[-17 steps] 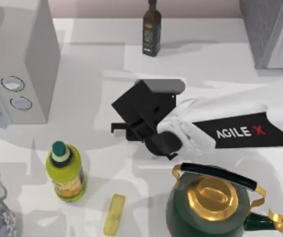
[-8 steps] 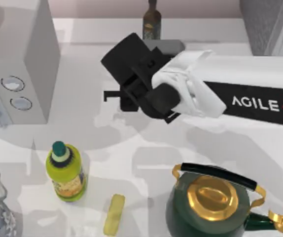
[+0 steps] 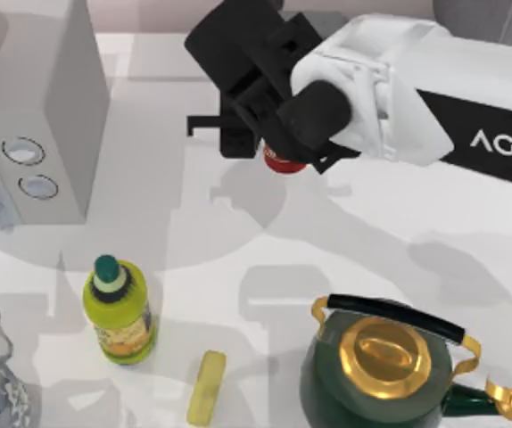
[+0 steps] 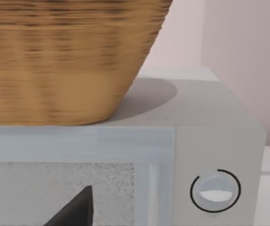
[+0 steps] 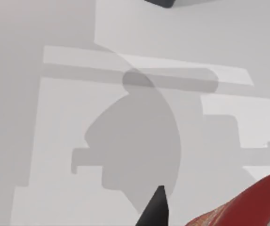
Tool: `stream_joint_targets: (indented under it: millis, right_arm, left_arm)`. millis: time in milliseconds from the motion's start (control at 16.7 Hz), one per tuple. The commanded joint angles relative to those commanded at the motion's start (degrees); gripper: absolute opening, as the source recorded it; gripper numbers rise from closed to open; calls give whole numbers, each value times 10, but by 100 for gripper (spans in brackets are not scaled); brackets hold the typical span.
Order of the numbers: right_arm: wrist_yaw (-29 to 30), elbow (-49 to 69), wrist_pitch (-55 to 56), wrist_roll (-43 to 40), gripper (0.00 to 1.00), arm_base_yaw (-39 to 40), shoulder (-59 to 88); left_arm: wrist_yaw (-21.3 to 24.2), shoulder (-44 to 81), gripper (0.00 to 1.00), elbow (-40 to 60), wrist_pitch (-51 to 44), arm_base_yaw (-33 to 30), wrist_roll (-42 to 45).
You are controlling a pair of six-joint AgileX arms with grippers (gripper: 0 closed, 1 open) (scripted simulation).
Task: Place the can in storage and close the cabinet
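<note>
A: Right gripper (image 3: 274, 134) status?
B: Clamped on the can (image 3: 283, 162), lifted off the table (image 3: 238, 259), well behind the kettle (image 3: 385, 361).
A: Can seen from the wrist?
B: Yes, red side at the frame edge (image 5: 248, 207).
A: Cabinet (image 3: 492, 18)?
B: Back right of the kettle, mostly behind the arm. Door state unclear.
A: Left arm?
B: Parked facing the microwave (image 4: 210, 155); left of the kettle. Fingers: cannot tell.

glossy dark green kettle (image 3: 367, 392) with shiny gold lid lower right, woven wicker basket (image 4: 69, 56) on smooth matt white appliance (image 4: 210, 141), shiny plastic yellow-green bottle (image 3: 120, 316) lower left, glossy red can (image 3: 283, 162), matt black right gripper (image 3: 238, 116)
</note>
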Motion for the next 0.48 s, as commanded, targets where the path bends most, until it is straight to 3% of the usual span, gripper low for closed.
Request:
stream_joint_targets:
  millis: [240, 480]
  right_arm:
    - [-6, -17, 7, -12, 0, -14, -16]
    - [-40, -110, 35, -75, 0, -94, -123]
  left_arm:
    - [0, 0, 100, 0, 0, 0, 0]
    - [0, 0, 100, 0, 0, 0, 0]
